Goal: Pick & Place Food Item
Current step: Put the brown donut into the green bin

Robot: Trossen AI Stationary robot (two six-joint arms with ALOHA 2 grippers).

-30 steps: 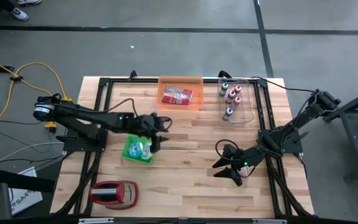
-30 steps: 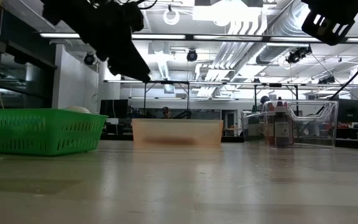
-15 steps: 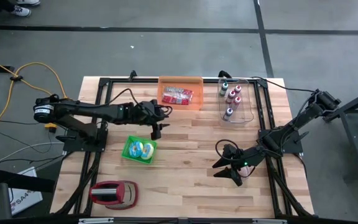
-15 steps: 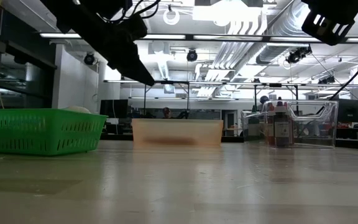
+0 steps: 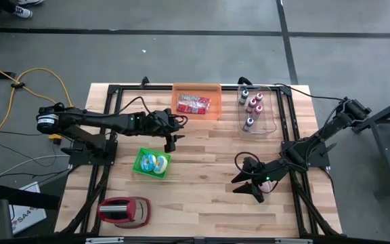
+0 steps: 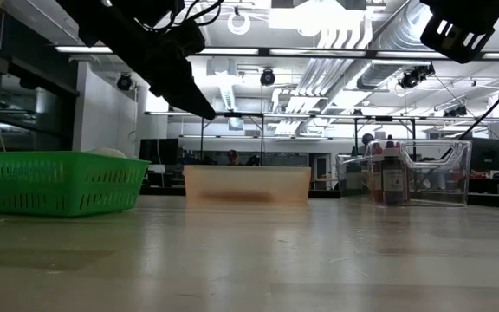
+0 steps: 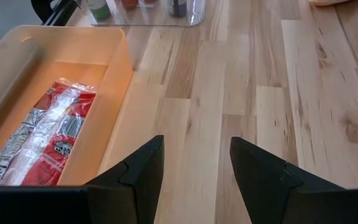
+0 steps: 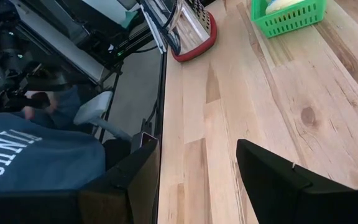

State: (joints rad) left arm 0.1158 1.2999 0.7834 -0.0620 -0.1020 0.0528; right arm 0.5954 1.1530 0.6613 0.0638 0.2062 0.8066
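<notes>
At the worktop's (image 5: 208, 169) twelve o'clock, the empty, parted left pincer (image 7: 194, 168) hangs clear of the orange bin (image 7: 114, 74) wall.

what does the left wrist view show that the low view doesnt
Only the left wrist view shows the red food packet lying inside the orange bin, and the left gripper open and empty over bare wood beside that bin.

Only the low view shows the green basket and the room behind the table.

Both show the orange bin, though the low view gives only its side wall, and the clear container of bottles.
</notes>
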